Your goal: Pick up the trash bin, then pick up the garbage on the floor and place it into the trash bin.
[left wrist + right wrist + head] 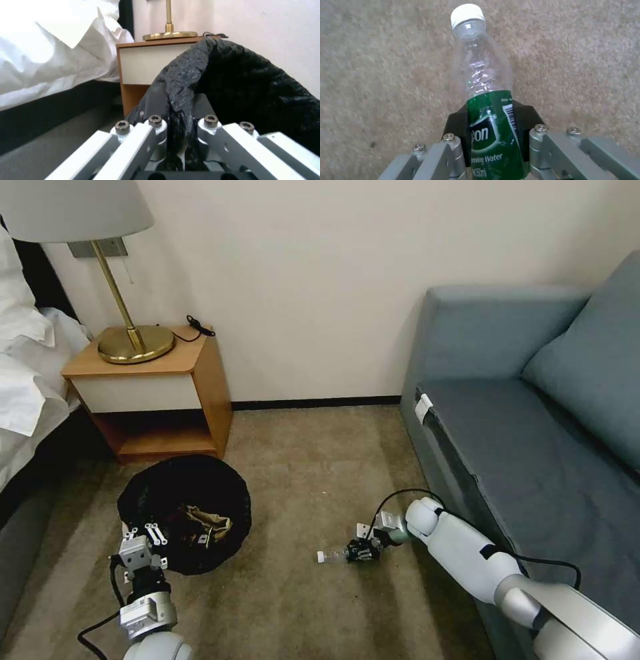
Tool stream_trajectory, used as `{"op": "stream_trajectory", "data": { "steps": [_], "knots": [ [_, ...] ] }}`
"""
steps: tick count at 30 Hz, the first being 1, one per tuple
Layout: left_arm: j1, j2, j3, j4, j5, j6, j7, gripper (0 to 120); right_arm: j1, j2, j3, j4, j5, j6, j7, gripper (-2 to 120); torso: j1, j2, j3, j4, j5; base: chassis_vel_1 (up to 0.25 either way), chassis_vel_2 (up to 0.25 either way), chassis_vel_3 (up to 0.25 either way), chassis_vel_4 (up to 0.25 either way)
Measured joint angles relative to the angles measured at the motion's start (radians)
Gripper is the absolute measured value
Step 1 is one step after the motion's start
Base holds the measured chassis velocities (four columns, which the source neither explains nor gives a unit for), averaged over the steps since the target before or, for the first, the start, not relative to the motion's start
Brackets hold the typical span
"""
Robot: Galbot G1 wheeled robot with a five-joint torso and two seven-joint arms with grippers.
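Note:
The trash bin (175,488), lined with a crinkly black bag, sits low at the left, in front of the nightstand. My left gripper (150,533) is shut on its near rim; in the left wrist view the bag's edge (186,82) is pinched in the left gripper (178,117). Crumpled brown garbage (208,522) lies inside the bin. A small clear bottle (331,557) with a white cap and green label is right at the carpet, cap pointing left. My right gripper (358,551) is shut on its labelled body. In the right wrist view the bottle (481,72) sticks out of the right gripper (490,117).
A wooden nightstand (160,380) with a brass lamp (133,343) stands behind the bin, and a bed (27,380) runs along the left. A grey-blue sofa (533,447) fills the right side, close to my right arm. Open carpet (287,500) lies between bin and bottle.

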Motion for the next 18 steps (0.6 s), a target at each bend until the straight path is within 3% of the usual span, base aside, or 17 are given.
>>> {"op": "stream_trajectory", "data": {
  "steps": [14,18],
  "knots": [
    [0.007,-0.005,-0.001,-0.030,0.003,0.002,0.002,0,0.097,0.000,0.130,0.081,0.265,0.004,0.004,28,0.000,0.000,0.000,0.0000,0.0001,0.000,0.000,0.000,0.000],
    [0.008,-0.011,0.003,-0.033,0.008,0.002,0.002,0,0.102,-0.003,0.126,0.159,0.444,-0.029,0.063,28,0.000,0.000,0.000,0.0000,0.0000,0.000,0.000,0.000,0.000]
  ]
}}
